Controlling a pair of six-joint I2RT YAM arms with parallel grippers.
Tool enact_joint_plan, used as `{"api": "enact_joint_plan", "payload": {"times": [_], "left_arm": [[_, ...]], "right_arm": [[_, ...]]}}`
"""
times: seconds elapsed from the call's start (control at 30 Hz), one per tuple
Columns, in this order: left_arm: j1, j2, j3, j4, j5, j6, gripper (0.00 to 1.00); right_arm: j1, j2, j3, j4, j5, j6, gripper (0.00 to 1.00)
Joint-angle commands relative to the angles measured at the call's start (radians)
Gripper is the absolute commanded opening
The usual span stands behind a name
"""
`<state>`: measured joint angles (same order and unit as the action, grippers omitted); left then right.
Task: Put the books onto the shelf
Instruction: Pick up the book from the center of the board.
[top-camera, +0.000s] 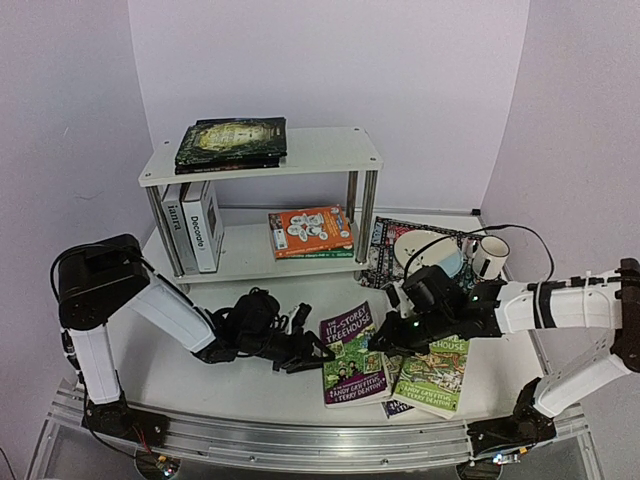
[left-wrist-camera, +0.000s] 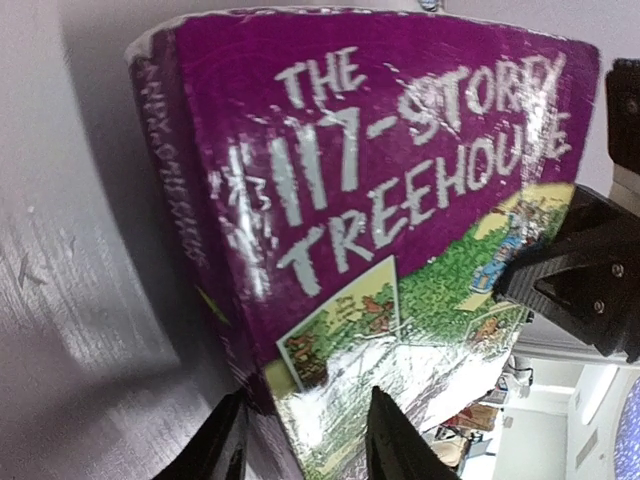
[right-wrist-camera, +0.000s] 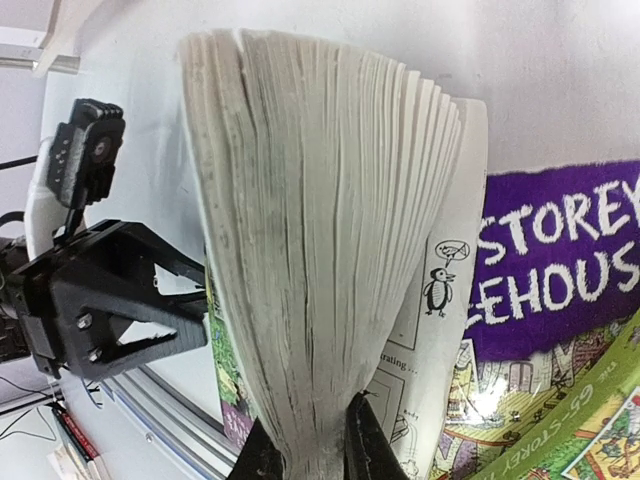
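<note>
The purple 117-Storey Treehouse paperback (top-camera: 348, 352) is on the bench (top-camera: 200, 385) in front of the white shelf (top-camera: 330, 150), just beside a green Treehouse book (top-camera: 435, 368). The left end effector (left-wrist-camera: 305, 450) is clamped across the paperback's spine edge. The right end effector (right-wrist-camera: 310, 455) is pinched tight on its fanned page block from the opposite side.
</note>
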<state>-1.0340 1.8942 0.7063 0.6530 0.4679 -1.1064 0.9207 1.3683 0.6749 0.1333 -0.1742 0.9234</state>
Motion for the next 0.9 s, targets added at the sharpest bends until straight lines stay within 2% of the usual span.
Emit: {"api": "enact_joint_plan", "payload": {"times": [0.0,0.23,0.37,0.4,0.7,0.87], "left_arm": [[0.000,-0.106,-0.006,0.107,-0.043,0.043,0.51],[0.003,-0.209,-0.088,0.106,-0.139,0.070,0.72],[0.005,-0.284,-0.132,0.106,-0.175,0.092,0.97],[0.004,-0.298,-0.138,0.107,-0.178,0.096,0.99],[0.008,-0.467,-0.250,0.106,-0.286,0.099,1.00],[0.046,-0.592,-0.344,0.078,-0.316,0.105,1.00]], "right_arm": [[0.005,-0.044,0.062,0.008,-0.008,-0.031,0.00],[0.005,-0.080,0.106,-0.026,0.023,-0.094,0.00],[0.005,-0.087,0.131,-0.040,0.035,-0.124,0.00],[0.004,-0.086,0.137,-0.041,0.028,-0.136,0.00],[0.004,-0.078,0.214,-0.039,-0.031,-0.214,0.00],[0.004,-0.053,0.224,0.031,-0.075,-0.209,0.00]]}}
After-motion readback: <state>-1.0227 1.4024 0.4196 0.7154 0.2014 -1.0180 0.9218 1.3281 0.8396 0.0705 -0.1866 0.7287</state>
